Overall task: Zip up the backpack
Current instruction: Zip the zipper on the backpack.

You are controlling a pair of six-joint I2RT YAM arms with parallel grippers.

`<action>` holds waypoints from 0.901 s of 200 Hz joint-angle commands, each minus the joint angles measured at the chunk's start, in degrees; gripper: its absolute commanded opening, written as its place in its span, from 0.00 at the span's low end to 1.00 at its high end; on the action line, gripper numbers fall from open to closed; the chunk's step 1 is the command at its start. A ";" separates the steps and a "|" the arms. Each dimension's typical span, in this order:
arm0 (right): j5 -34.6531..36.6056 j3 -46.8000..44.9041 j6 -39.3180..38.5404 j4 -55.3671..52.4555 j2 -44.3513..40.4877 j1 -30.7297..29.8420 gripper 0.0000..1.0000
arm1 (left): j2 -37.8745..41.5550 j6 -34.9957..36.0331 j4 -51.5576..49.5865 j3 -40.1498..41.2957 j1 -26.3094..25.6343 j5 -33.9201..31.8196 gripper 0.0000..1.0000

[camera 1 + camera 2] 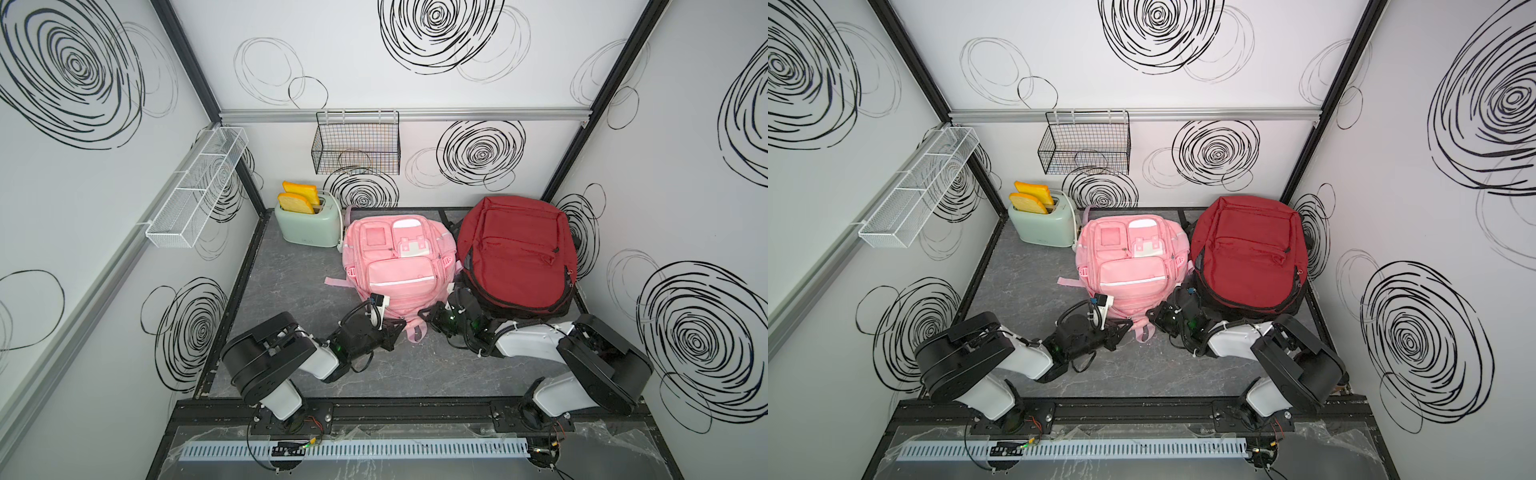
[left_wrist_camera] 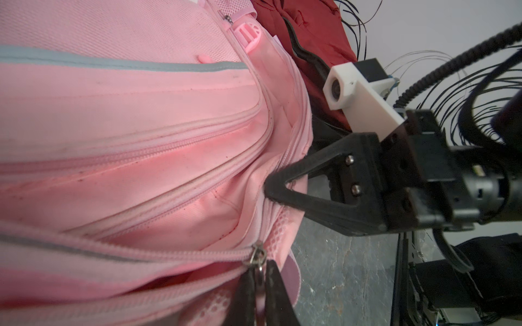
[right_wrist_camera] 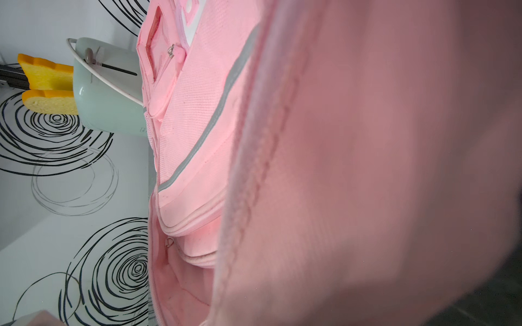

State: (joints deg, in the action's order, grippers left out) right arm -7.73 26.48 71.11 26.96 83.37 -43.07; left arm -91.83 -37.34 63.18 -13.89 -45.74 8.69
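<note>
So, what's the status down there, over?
Left gripper shut on zipper pull. Right gripper shut on pink backpack, at its edge. Zipper not yet closed. Red backpack close alongside.

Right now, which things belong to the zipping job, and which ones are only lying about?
In the job: pink backpack, its zipper pull, left tool shut on the pull, right tool pinching the bag's side.
Lying about: red backpack, toaster with toast, black wire basket, white mesh shelf.

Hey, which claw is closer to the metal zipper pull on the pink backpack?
Left. The left claw is shut on the zipper pull itself. The right claw pinches the pink backpack at its fabric edge, apart from the pull.
</note>
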 commanded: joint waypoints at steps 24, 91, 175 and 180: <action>2.93 7.85 -9.91 -8.43 -3.41 0.42 0.00 | -0.10 0.16 3.36 -0.29 -0.48 1.10 0.00; 4.96 18.97 -28.79 -24.29 -4.92 -0.79 0.00 | -0.04 0.16 3.27 -0.26 -0.44 0.91 0.00; 9.74 26.92 -42.16 -39.29 -9.78 -0.40 0.00 | -0.18 0.16 2.94 -0.38 -0.44 0.45 0.00; 10.25 27.01 -42.35 -39.88 -9.86 -0.17 0.00 | -0.21 0.16 2.85 -0.35 -0.42 0.30 0.00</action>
State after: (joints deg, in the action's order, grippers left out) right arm -1.30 49.63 34.74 -12.58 77.28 -43.68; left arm -91.59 -37.32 69.06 -14.81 -46.11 9.13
